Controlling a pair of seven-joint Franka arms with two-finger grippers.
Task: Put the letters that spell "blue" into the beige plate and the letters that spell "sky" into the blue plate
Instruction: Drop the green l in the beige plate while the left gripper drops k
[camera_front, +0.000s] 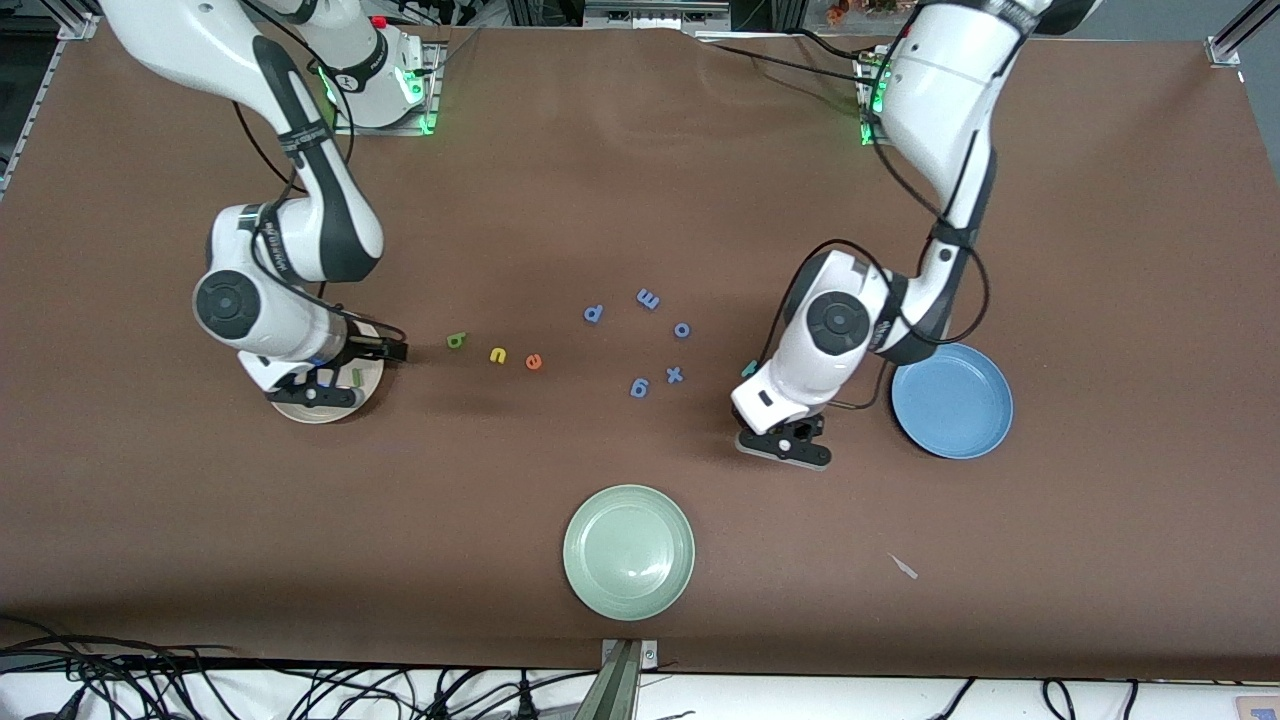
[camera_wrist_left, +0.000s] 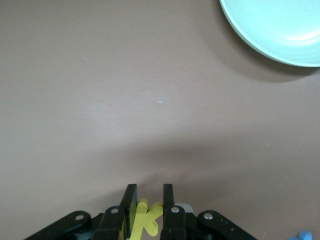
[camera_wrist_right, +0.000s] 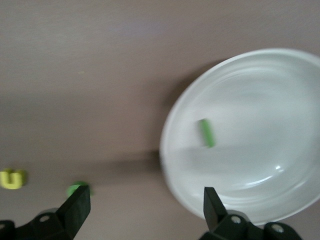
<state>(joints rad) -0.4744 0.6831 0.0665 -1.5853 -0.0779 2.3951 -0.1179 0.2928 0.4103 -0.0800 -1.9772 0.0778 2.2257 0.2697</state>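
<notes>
My left gripper (camera_front: 786, 446) (camera_wrist_left: 148, 205) is shut on a yellow "k" (camera_wrist_left: 146, 221), over bare table beside the blue plate (camera_front: 950, 400), which holds nothing. A teal "y" (camera_front: 747, 369) peeks out beside the left arm. My right gripper (camera_front: 318, 392) (camera_wrist_right: 145, 205) stands open over the edge of the beige plate (camera_front: 325, 412) (camera_wrist_right: 260, 100). A green "l" (camera_front: 355, 377) (camera_wrist_right: 206, 133) lies in that plate. On the table beside it lie in a row the green "b" (camera_front: 456, 341) (camera_wrist_right: 77, 189), yellow "u" (camera_front: 497, 355) (camera_wrist_right: 12, 178) and orange "e" (camera_front: 533, 362).
Blue letters p (camera_front: 593, 313), m (camera_front: 648, 298), o (camera_front: 682, 329), x (camera_front: 675, 375) and g (camera_front: 640, 387) are scattered mid-table. A pale green plate (camera_front: 628, 552) (camera_wrist_left: 280, 30) sits nearer the front camera. A small scrap (camera_front: 905, 567) lies toward the left arm's end.
</notes>
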